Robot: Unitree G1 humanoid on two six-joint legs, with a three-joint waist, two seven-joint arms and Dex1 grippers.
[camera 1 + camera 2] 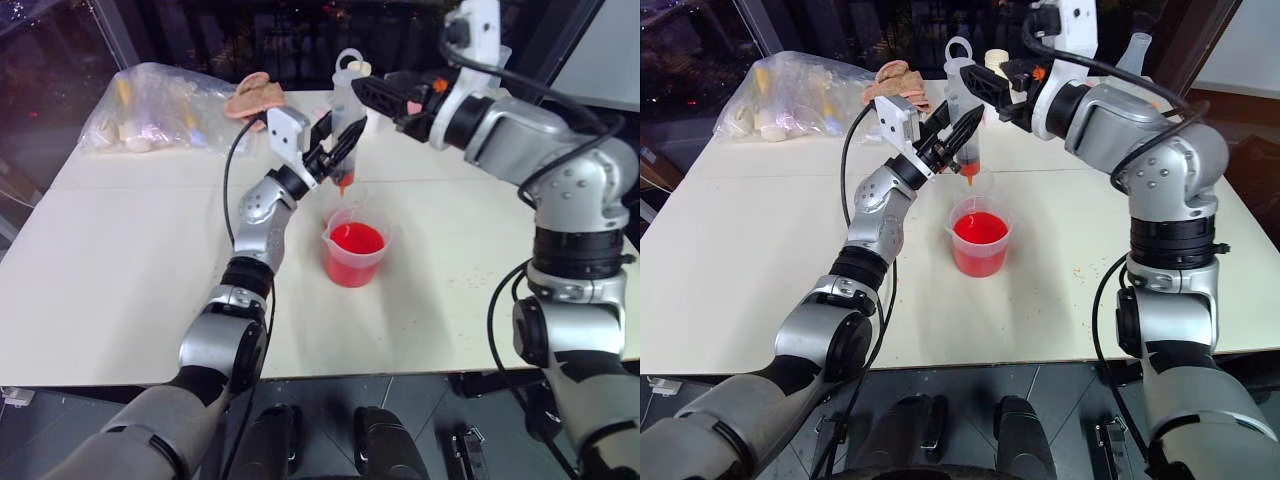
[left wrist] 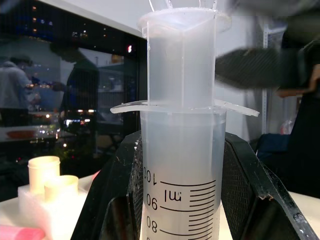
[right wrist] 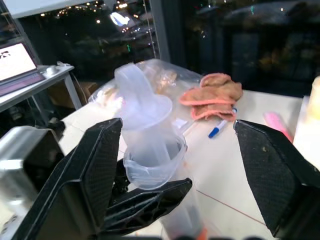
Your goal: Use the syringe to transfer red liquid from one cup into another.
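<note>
Syringe (image 1: 962,110), just one, stood upright in my left gripper (image 1: 958,128), fingers clamped on its barrel, orange tip above the one beaker (image 1: 980,238) of red liquid (image 1: 980,228). My right gripper (image 1: 385,95) hung spread wide by the plunger.

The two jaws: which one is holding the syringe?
The left gripper, shut on the syringe above the red beaker. The right gripper is open beside the plunger top, gripping nothing.
</note>
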